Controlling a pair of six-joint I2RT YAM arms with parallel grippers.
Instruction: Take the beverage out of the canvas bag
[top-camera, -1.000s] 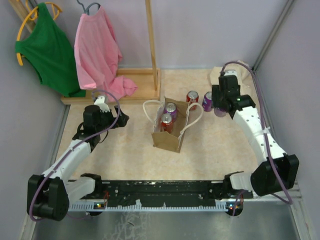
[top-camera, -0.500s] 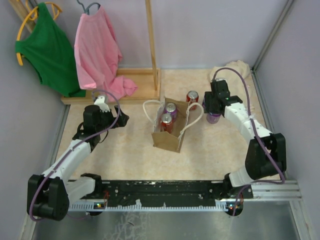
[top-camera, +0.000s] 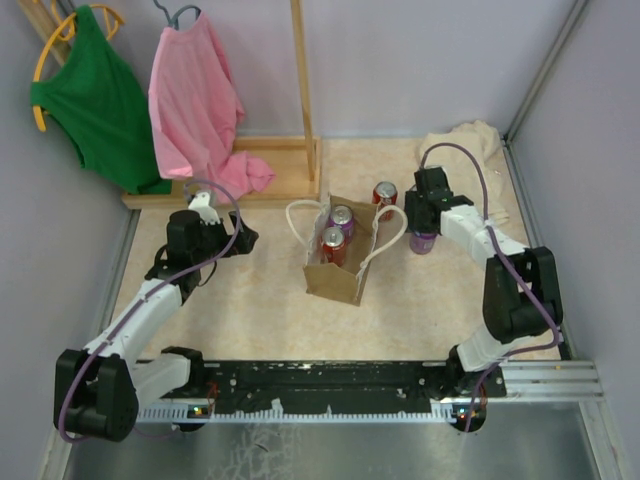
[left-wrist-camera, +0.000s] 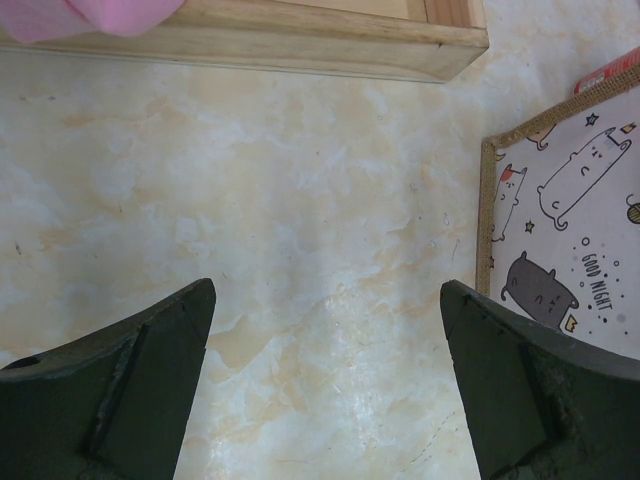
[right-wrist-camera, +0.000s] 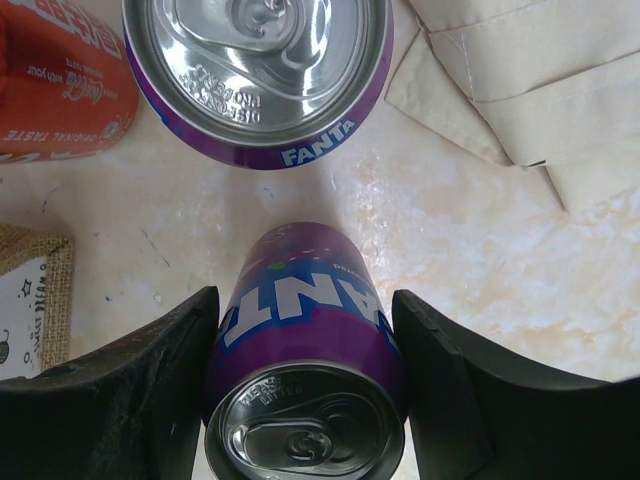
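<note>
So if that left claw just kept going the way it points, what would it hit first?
Probably the bare tabletop, as the left gripper seems tilted down; depth is unclear. The canvas bag lies off to its right.

The bench (top-camera: 240, 300) lies bare left of the canvas bag (top-camera: 335, 275), down to the near edge. A red can (top-camera: 385, 192), purple can (top-camera: 422, 242) and cream cloth (top-camera: 465, 145) crowd the far right corner. A wooden rack base (top-camera: 275, 165) blocks the far left.

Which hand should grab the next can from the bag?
Probably left. The left hand is open and empty beside the canvas bag; the right hand grips a purple can.
</note>
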